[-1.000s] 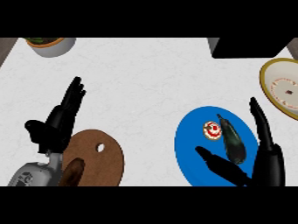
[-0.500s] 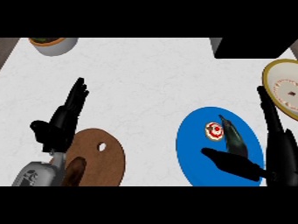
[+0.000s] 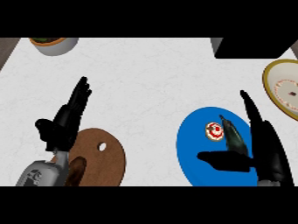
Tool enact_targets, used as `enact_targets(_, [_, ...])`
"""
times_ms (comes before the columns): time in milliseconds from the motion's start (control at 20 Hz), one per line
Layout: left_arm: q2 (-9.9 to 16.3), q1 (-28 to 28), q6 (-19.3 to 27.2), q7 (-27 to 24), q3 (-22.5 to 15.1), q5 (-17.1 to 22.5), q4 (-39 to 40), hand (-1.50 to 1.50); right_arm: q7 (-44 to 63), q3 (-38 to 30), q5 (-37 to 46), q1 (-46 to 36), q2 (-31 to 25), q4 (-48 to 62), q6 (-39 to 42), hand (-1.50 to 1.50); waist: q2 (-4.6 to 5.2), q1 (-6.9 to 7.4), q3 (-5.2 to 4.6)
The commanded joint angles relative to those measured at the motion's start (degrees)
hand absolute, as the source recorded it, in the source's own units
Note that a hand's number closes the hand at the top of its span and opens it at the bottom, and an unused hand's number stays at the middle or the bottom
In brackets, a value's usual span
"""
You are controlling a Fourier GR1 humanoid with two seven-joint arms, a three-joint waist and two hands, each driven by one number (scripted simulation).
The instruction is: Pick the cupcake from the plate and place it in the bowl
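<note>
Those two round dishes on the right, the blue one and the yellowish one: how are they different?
The blue plate is flat and plain blue; the bowl has a yellow rim and a white, patterned inside. The plate carries the cupcake, while the bowl holds no cupcake. The right hand reaches over the plate; the bowl lies apart, cut by the view's right edge. Both are round and sit on the white counter.

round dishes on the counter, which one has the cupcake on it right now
The blue plate near the right hand. The cupcake sits on its upper part. The yellow-rimmed bowl at the right edge and the brown board by the left hand don't hold it.
</note>
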Motion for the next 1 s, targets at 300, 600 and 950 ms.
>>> enact_targets(300, [0.29,-2.0,-3.92,3.92,5.44,-0.41,-1.76,0.0,-9.79,-3.98,-4.39,4.17,2.61,2.17,0.81,-1.5,-0.01,-0.09,0.03])
enact_targets(600, [-2.28,1.29,-5.15,-1.24,4.88,-1.85,1.11,0.0,-16.51,-5.54,-6.78,6.0,4.56,3.12,-0.65,-1.5,0.01,-0.05,0.02])
enact_targets(950, [-3.9,2.81,-4.54,-0.46,4.23,-5.01,-0.97,0.0,-18.99,-9.01,-13.41,7.93,5.14,2.48,1.77,-1.5,0.0,-0.02,0.02])
